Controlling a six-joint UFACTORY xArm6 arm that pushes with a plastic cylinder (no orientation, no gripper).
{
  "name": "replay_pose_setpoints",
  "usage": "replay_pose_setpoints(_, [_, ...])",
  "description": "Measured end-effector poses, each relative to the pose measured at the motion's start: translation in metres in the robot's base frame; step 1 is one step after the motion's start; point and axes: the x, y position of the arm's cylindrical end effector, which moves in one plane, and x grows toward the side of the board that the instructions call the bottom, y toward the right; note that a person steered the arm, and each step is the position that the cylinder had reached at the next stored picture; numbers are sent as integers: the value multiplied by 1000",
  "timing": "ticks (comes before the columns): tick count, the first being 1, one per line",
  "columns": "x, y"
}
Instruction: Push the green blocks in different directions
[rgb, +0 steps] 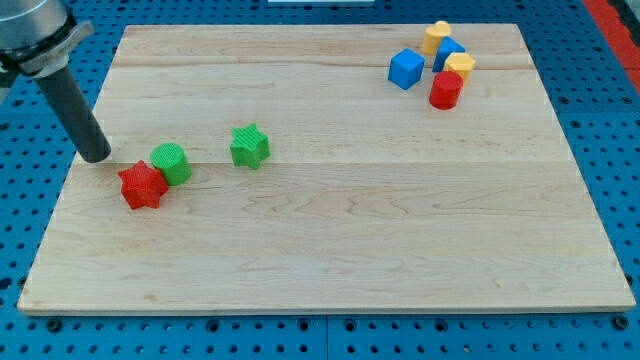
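Observation:
A green round block (172, 163) sits at the view's left on the wooden board (330, 250), touching a red star block (143, 185) just below-left of it. A green star block (249, 146) lies apart, to the right of the round one. My tip (96, 156) rests on the board near its left edge, a short way left of the green round block and above the red star, touching neither as far as I can see.
At the view's top right stands a cluster: a blue cube (406, 69), a yellow block (436, 37), a second blue block (449, 51), a second yellow block (460, 66) and a red cylinder (446, 90). Blue pegboard (20, 230) surrounds the board.

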Motion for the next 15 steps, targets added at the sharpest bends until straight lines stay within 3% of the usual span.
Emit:
replay_pose_setpoints(3, [-19,171])
replay_pose_setpoints(5, [20,196])
replay_pose_setpoints(6, [-26,218])
replay_pose_setpoints(8, [-50,273])
replay_pose_setpoints(9, [-82,278])
replay_pose_setpoints(10, [-48,293])
replay_pose_setpoints(11, [-17,246])
replay_pose_setpoints(12, [-46,183])
replay_pose_setpoints(14, [-90,241])
replay_pose_setpoints(15, [-95,195])
